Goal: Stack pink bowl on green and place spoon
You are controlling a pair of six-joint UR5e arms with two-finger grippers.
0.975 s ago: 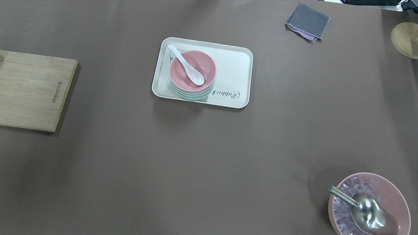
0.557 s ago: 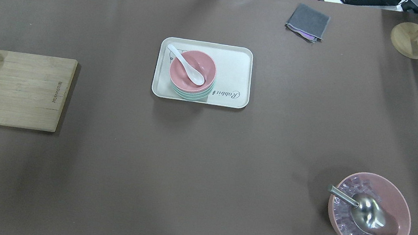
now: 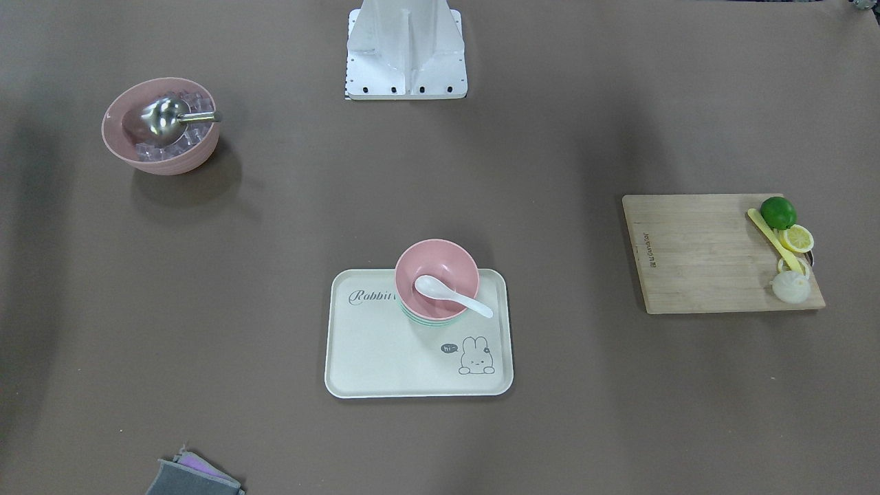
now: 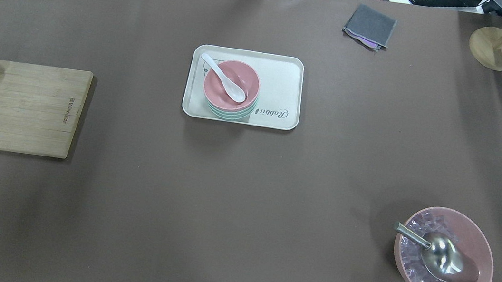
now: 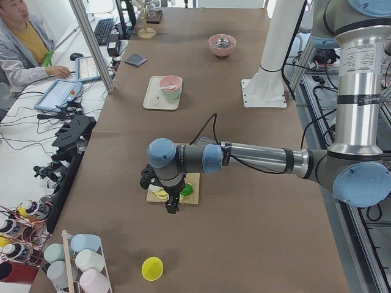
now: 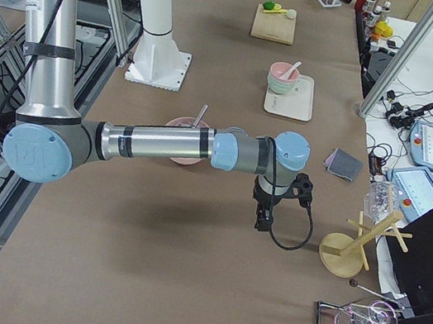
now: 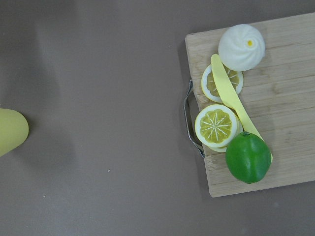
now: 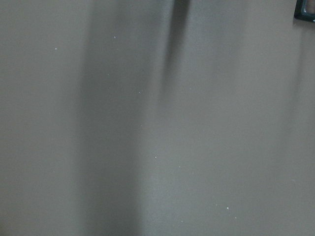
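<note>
A pink bowl (image 4: 245, 75) sits stacked on a green bowl (image 4: 230, 116) on a cream tray (image 4: 281, 92) at the table's middle. A white spoon (image 4: 224, 79) lies in the pink bowl, handle over the rim. The stack also shows in the front-facing view (image 3: 443, 264). My left gripper (image 5: 173, 204) hovers over the cutting board's end, far from the tray; it shows only in the exterior left view, so I cannot tell whether it is open. My right gripper (image 6: 263, 221) hangs over bare table far to the right; it shows only in the exterior right view, so I cannot tell its state.
A wooden cutting board (image 4: 25, 106) at the left holds a lime (image 7: 248, 157), lemon slices, a yellow knife and a bun. A large pink bowl of ice (image 4: 481, 238) with a metal scoop stands front right. A grey cloth (image 4: 369, 26) and a wooden stand (image 4: 493, 47) are at the back right.
</note>
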